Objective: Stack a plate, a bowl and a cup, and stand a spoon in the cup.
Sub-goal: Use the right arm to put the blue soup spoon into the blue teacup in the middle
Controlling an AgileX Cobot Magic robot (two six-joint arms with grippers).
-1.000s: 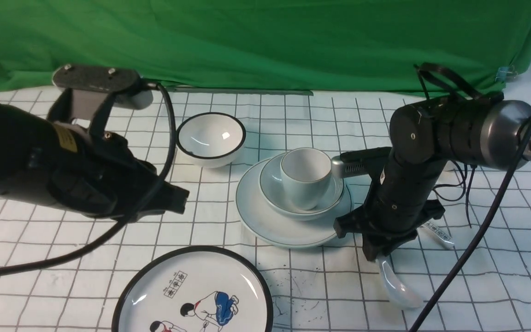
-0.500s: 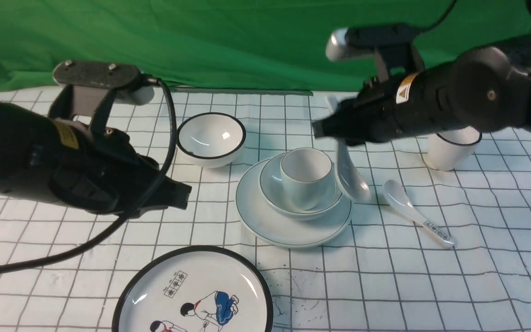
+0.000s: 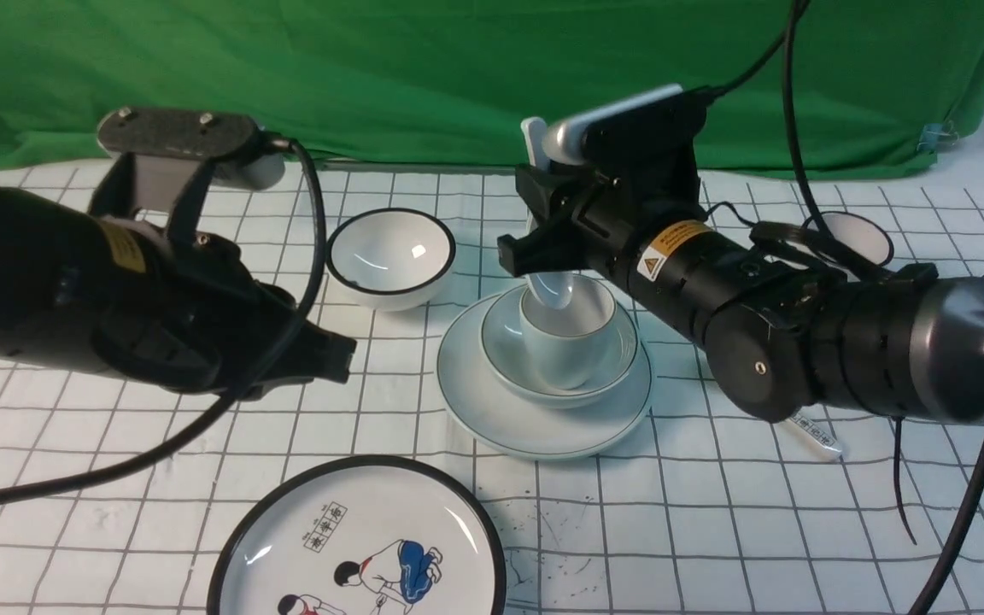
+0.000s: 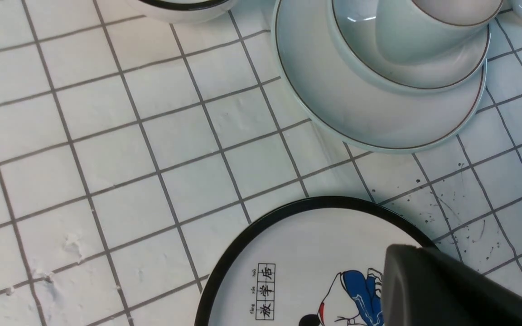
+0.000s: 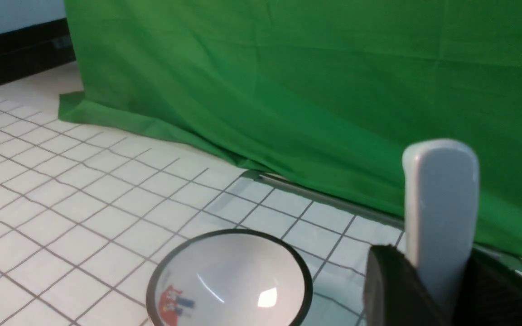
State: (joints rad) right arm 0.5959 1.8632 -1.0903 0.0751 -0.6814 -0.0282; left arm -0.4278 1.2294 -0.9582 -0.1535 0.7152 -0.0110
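Green cloth backdrop (image 3: 458, 77) behind, white grid tabletop (image 3: 714, 512) in front, and honestly this looks like the very last step of the job. The plate (image 3: 492, 410) sits about dead centre with the bowl (image 3: 502, 340) nested on it and the cup (image 3: 573, 350) standing upright in the bowl, so the stacking part looks done. What's left is the spoon (image 3: 550, 289). The right gripper (image 3: 535, 224) is clenched on its handle, holding it close to upright, handle tip poking up toward 12 o'clock and the scoop end dipped just inside the cup's mouth. I can't tell if it's touching the bottom yet. My guess for the next move is to lower it a touch until the scoop rests in the cup, then let go gently so the handle leans on the rim and doesn't tip the cup. The right arm comes in low from about 4 o'clock, forearm sloping up over the plate's edge, with the gripper pointing toward 10 o'clock. The left gripper (image 3: 334, 359) is closed up with nothing in it, hovering at 9 o'clock of the stack and pointing toward it. The decoys are the black-rimmed bowl (image 3: 391, 256) at 10 o'clock and the cartoon plate (image 3: 355, 547) at 7 o'clock.
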